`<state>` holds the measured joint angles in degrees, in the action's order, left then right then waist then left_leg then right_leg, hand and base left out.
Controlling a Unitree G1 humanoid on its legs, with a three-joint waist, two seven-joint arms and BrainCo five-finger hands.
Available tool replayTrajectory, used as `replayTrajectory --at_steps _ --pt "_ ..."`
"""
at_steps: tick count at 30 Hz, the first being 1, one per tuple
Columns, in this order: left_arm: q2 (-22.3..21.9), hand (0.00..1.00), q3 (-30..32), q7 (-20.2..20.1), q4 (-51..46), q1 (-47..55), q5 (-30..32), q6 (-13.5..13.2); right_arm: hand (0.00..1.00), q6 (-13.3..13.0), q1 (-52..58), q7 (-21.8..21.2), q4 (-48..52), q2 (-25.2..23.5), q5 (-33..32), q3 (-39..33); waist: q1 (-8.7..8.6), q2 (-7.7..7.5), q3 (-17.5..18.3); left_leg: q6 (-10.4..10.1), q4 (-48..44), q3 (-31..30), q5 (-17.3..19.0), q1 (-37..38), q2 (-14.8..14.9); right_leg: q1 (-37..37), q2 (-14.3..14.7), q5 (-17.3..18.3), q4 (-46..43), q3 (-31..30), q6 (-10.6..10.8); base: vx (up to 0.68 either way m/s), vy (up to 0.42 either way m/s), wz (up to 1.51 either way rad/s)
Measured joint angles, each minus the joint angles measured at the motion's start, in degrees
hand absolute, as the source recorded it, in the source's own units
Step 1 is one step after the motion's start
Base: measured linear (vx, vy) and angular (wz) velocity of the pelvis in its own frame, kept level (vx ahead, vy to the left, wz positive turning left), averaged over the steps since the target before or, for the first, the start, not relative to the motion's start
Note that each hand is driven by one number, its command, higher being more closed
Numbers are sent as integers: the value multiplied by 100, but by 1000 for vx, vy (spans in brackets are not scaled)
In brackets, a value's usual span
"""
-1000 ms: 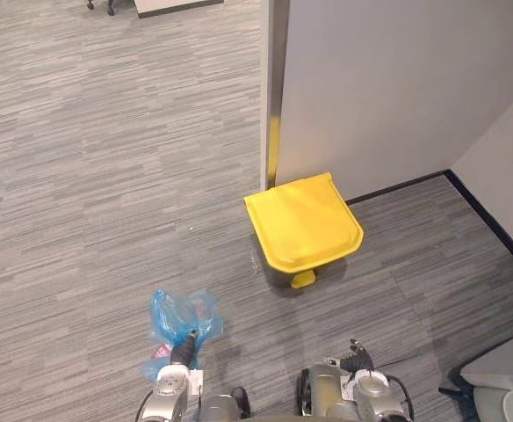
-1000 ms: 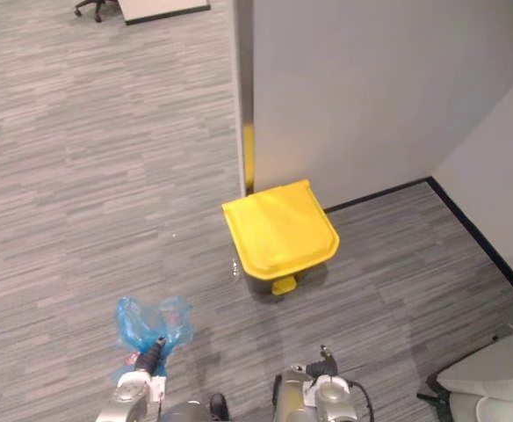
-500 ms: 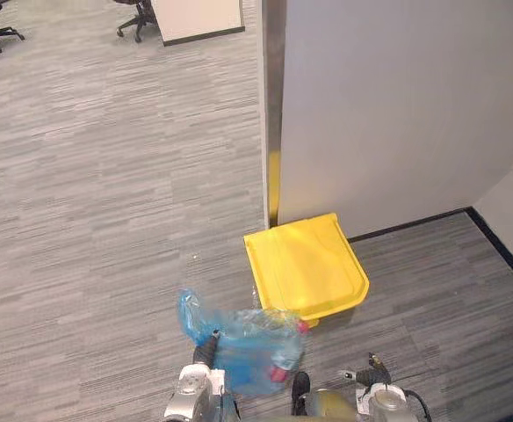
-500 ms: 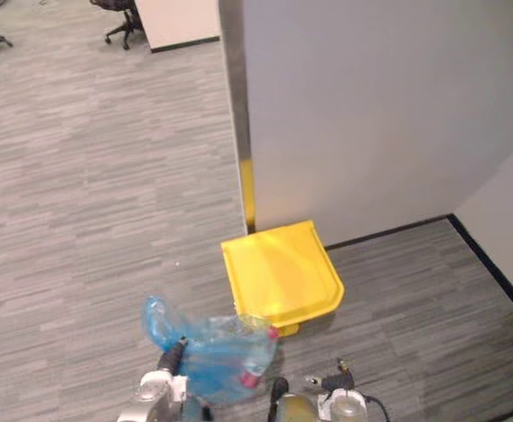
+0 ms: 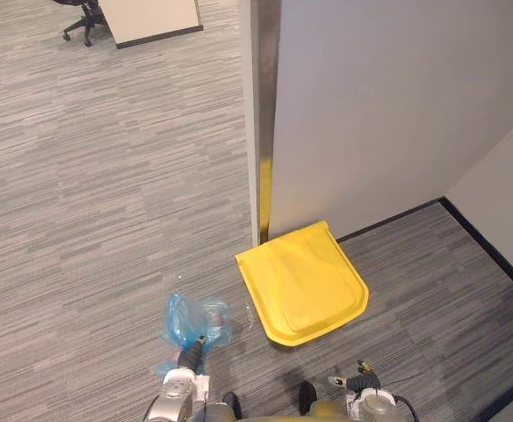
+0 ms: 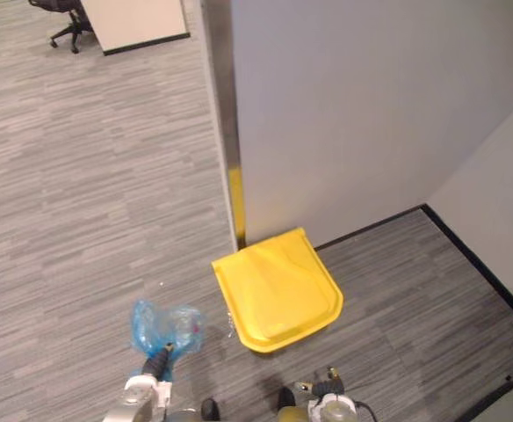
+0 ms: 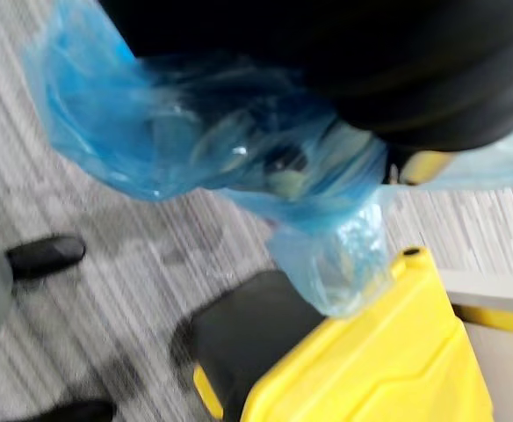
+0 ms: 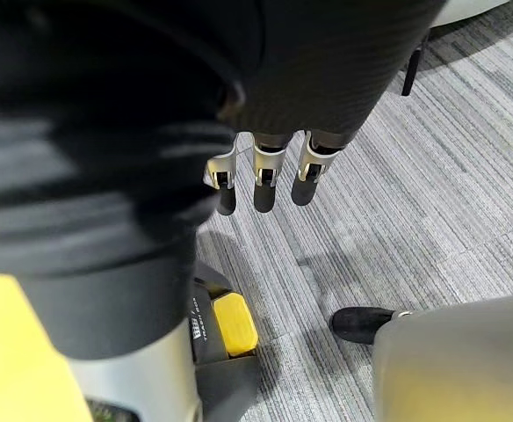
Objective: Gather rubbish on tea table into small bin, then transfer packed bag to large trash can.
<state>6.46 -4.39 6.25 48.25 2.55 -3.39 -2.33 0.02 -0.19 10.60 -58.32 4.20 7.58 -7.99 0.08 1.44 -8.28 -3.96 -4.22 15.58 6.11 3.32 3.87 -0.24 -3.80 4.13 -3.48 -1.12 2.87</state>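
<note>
Left wrist view: blue bag (image 7: 205, 151) hangs from left hand (image 7: 388, 70)

Grey striped carpet floor (image 5: 98, 193). On it: a yellow-lidded bin (image 5: 305, 283) (lid shut), standing right at the end of a partition wall (image 5: 379, 114). Far off, a chair (image 5: 79, 16) w/ a white cabinet (image 5: 147, 18) beside it.
</note>
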Motion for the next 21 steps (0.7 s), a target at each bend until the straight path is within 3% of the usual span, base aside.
replayTrajectory --at_steps 3,5,7,8,10,11,12,13,14,16,19,20,21 --pt "-76 100 -12 -3 -1 33 -1 -5 0 -1 -88 1 6 64 33 44 3 67 -40 12 -26 142 9 94 87 -368 88 29 -708 -152 26 3 11 -46" --pt "-112 100 -7 -18 4 -88 -7 -7 0 0 -169 3 8 104 35 43 -63 88 -232 123 -23 131 95 318 162 -839 95 156 -1944 18 220 -47 -9 -32" --pt "-65 100 3 -6 35 -170 -10 -20 0 -11 -285 -6 103 121 42 51 -71 121 -388 131 -26 80 511 525 198 -1448 55 607 -2589 338 204 -51 -15 -40" --pt "25 100 34 10 141 -248 -11 -16 0 -2 -365 -9 106 80 54 143 -60 -44 -513 197 -181 149 659 561 130 -1618 -34 553 -2331 404 209 -60 -25 -34" --pt "77 100 75 12 246 -282 -11 -16 0 -7 -424 -34 153 51 59 142 -74 -150 -622 136 -397 179 824 563 124 -1756 -74 1 -1306 492 281 -7 -59 -13" --pt "74 100 77 14 257 -276 -13 -15 0 4 -423 -34 167 60 124 152 -55 -252 -676 37 -579 190 929 567 59 -1637 -294 -411 -930 804 314 104 -85 -22" --pt "25 100 70 14 265 -283 -16 -16 0 42 -401 -31 162 60 140 149 -10 -239 -740 -97 -762 196 1048 586 118 -1552 -310 -790 -841 953 199 133 -116 -18" --pt "-56 100 67 3 264 -311 -17 -20 0 40 -448 -20 198 84 144 144 -12 -145 -785 -98 -855 178 1094 536 182 -1563 -285 -788 -898 982 197 126 -111 -3" --pt "-152 100 65 3 264 -392 -16 -29 0 43 -489 20 294 94 147 137 -78 -77 -856 -84 -887 112 1102 514 177 -1609 -255 -737 -1053 969 116 112 -105 21" --pt "-217 100 61 -1 264 -463 -12 -93 0 44 -501 43 361 55 149 141 -70 -95 -917 -83 -902 52 1101 580 196 -1669 -250 -567 -1397 959 -125 86 -87 22" --pt "-217 100 71 -16 236 -528 -10 -134 0 19 -433 45 404 55 152 139 -45 -106 -902 -97 -1111 -260 1313 603 296 -1737 -221 -52 -2080 962 -172 64 -100 33" --pt "-209 100 76 -20 240 -529 1 -125 0 17 -378 41 481 55 160 136 -41 -115 -877 -253 -1156 -388 1434 609 315 -1821 -233 112 -2365 967 -156 68 -72 29" --pt "-208 100 78 -21 259 -519 49 -104 0 29 -368 41 492 50 213 136 -9 -104 -857 -235 -1213 -455 1485 607 354 -1820 -243 196 -2458 1020 -161 70 -54 23"
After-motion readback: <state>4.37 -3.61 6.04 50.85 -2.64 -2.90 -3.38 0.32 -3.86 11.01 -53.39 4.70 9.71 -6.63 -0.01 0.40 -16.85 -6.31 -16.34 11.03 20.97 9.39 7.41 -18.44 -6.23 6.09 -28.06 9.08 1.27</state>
